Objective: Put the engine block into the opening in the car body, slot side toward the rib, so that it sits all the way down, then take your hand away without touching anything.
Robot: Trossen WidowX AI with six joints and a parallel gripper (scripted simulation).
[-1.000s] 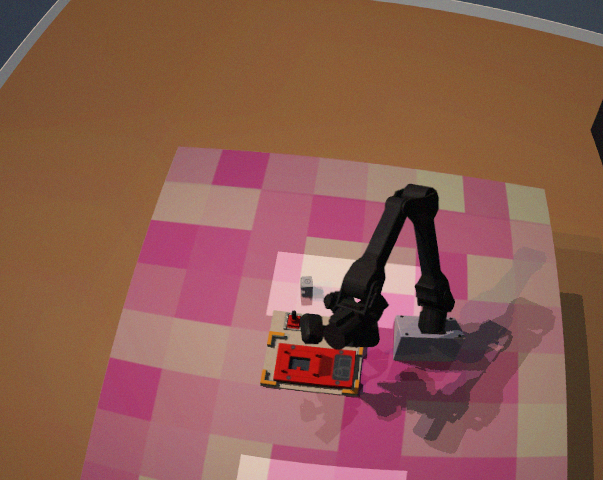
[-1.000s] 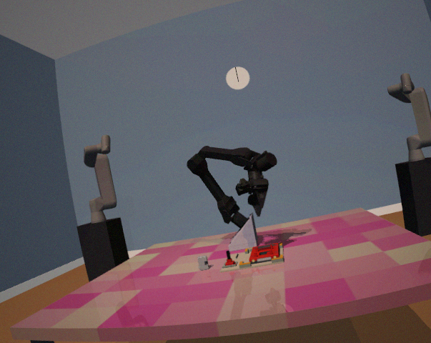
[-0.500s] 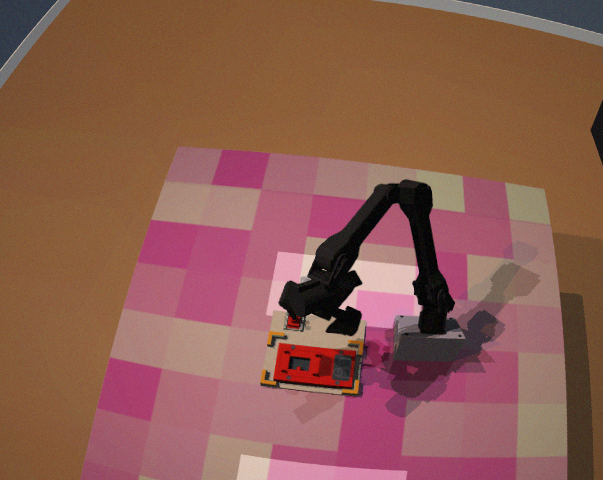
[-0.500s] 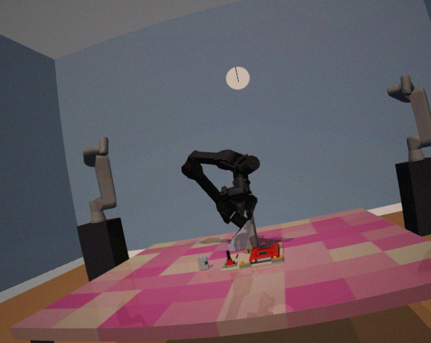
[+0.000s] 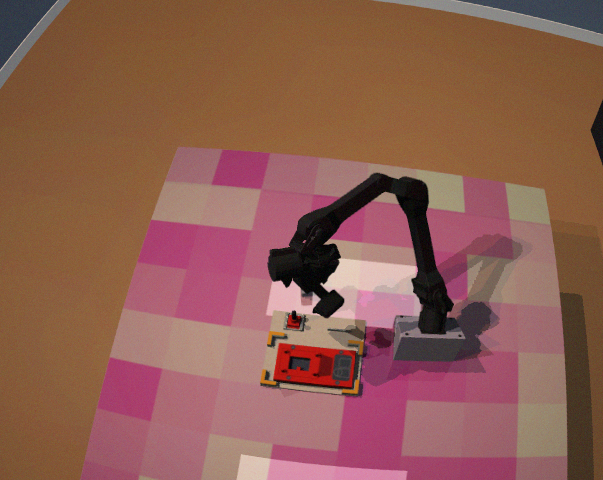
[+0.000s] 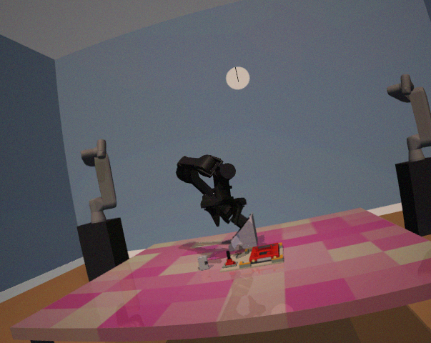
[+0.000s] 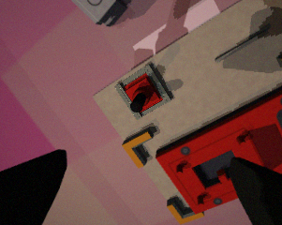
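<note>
The engine block [image 6: 203, 262] [image 7: 99, 8] is a small grey cube standing on the checked mat, apart from the board; in the wrist view it shows at the top edge, and in the top view the gripper covers it. The red car body [image 5: 314, 365] [image 6: 265, 252] [image 7: 267, 141] lies flat on a beige board [image 5: 337, 326] [image 7: 201, 89], its rectangular opening [image 5: 298, 363] [image 7: 211, 170] empty. My gripper [image 5: 311, 294] [image 6: 228, 221] [image 7: 150, 162] is open and empty. It hangs above the board's edge, between the block and the car body.
A red socket with a black lever [image 5: 293, 320] [image 6: 229, 260] [image 7: 141, 96] stands on the board's corner. Orange corner brackets [image 5: 274, 338] [image 7: 137, 145] frame the car body. The arm's grey base [image 5: 425, 345] stands right of the board. Black pedestals [image 6: 102, 244] [image 6: 418, 191] flank the table.
</note>
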